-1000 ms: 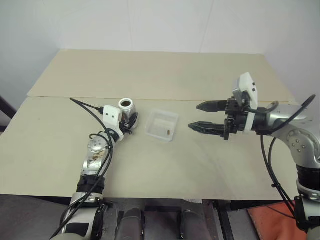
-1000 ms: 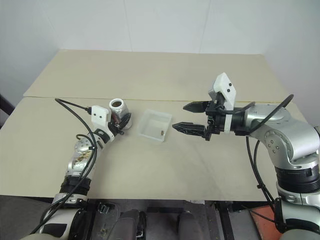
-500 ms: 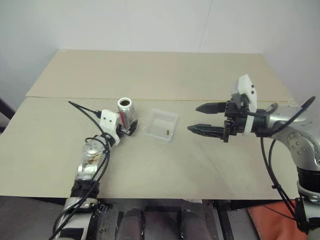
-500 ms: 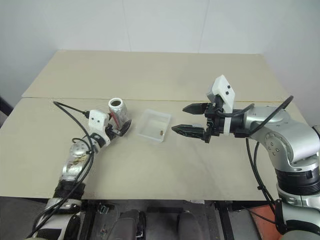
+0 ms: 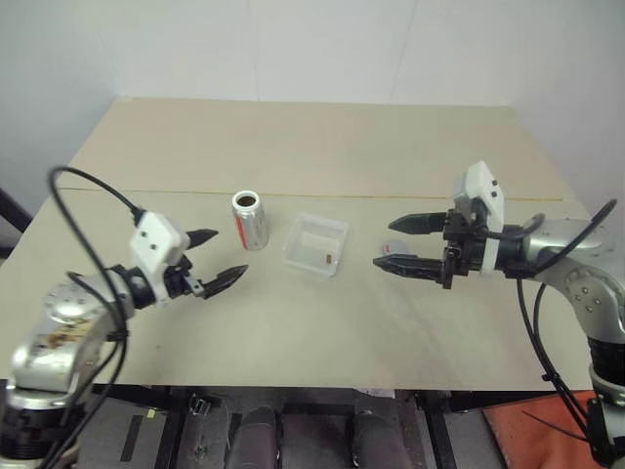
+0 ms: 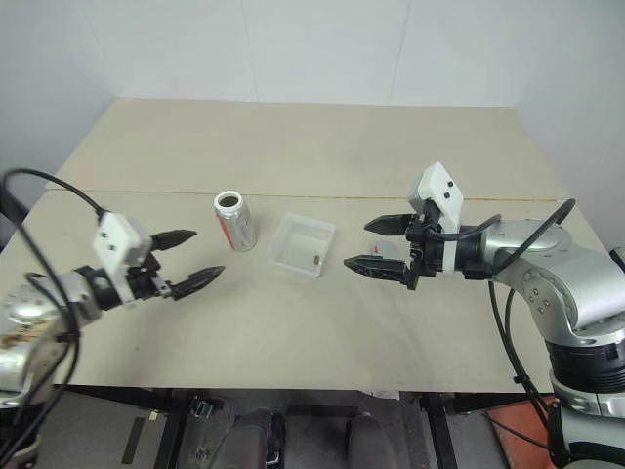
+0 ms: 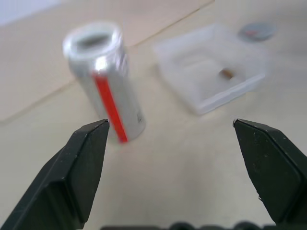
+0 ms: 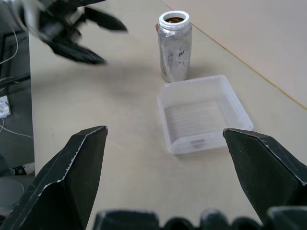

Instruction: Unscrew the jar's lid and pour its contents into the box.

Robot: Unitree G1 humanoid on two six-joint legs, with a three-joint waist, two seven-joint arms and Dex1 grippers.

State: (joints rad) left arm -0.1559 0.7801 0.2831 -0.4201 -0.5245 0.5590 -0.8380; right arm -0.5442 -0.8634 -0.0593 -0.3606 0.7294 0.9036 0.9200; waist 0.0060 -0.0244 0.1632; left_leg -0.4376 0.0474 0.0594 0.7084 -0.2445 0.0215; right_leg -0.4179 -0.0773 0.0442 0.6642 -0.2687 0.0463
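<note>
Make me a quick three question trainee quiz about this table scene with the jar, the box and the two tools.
1. True or false: the jar stands upright with its lid off.
2. Where is the dark piece? A in the jar, B in the box, C on the table.
3. Fill in: the lid lies near the ____ tool.

Key: 1 true. 2 B. 3 right; both the right tool and left tool are open.

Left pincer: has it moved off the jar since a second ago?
Yes. The left pincer has let go and drawn back toward the table's near left edge, open, leaving the jar standing upright beside the box.
</note>
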